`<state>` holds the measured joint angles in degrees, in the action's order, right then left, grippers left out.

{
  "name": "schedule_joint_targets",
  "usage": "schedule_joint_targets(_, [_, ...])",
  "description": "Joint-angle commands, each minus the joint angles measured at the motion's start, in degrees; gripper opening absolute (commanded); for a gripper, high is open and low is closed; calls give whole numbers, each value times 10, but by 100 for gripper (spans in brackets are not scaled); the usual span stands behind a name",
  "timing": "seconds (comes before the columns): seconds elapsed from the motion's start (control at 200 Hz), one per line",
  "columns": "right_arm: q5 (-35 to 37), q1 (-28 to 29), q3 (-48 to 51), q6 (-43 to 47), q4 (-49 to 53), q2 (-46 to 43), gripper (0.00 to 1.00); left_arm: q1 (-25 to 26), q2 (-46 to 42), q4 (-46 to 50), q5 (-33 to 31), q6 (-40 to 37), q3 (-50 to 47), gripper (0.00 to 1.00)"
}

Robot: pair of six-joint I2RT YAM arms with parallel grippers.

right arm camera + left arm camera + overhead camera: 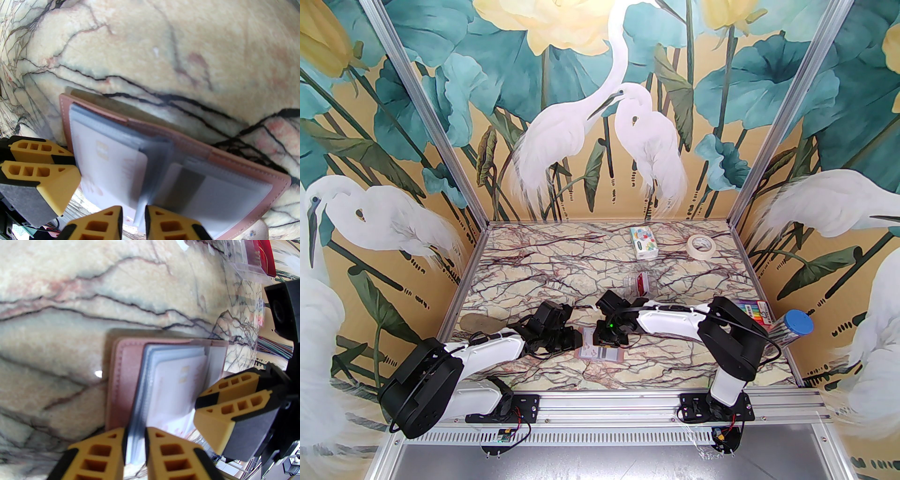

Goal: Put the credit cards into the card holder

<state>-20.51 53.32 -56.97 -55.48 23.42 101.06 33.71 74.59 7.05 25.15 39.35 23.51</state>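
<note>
No text could be read anywhere. The tissue pack [643, 242] at the far side of the table carried a small dark green oval label, too small to make out. The pale card [105, 164] in a clear sleeve of the card holder [234, 161] bore reddish print and a gold chip-like mark, all blurred. The colourful flat pack [753, 311] at the right edge had printing that stayed illegible.
</note>
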Motion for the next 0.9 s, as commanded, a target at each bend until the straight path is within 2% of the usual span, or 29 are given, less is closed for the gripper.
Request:
schedule_joint_targets(0.0, [14,4,-10,-2,7,5,23,-2,1,34,-24,-11,4,21])
schedule_joint_targets(0.295, [16,3,-3,-2,2,9,17,-2,-1,34,-26,-5,1,21])
schedule_joint_targets(0.895, [16,4,12,-4,-3,7,13,-3,7,32,-27,-7,5,21])
